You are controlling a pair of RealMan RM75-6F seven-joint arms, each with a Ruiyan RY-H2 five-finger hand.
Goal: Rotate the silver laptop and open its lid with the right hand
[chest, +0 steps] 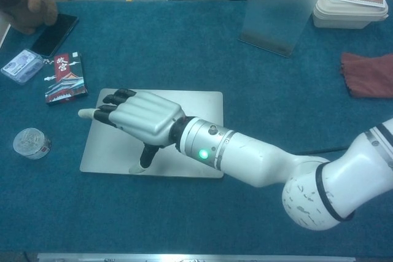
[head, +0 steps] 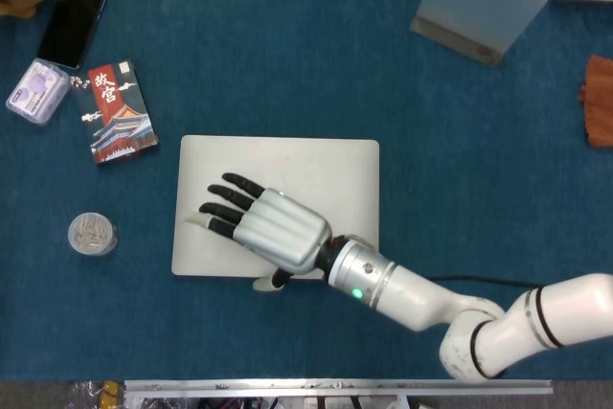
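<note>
laptop: the silver laptop [head: 278,206] is seen flat on the blue table [head: 287,64], near its middle, lid fully closed.
right hand: the right hand [head: 263,230] is held over the laptop's near-left part, fingers [chest: 116,97] spread and extended, nothing gripped; the thumb points down at the near edge, contact cannot be told.
left hand: not seen in either view.
rotation: whether it is finished cannot be told.
opening: not yet begun; the lid is judged still to be lifted.
progress: judged early to middle.
</note>
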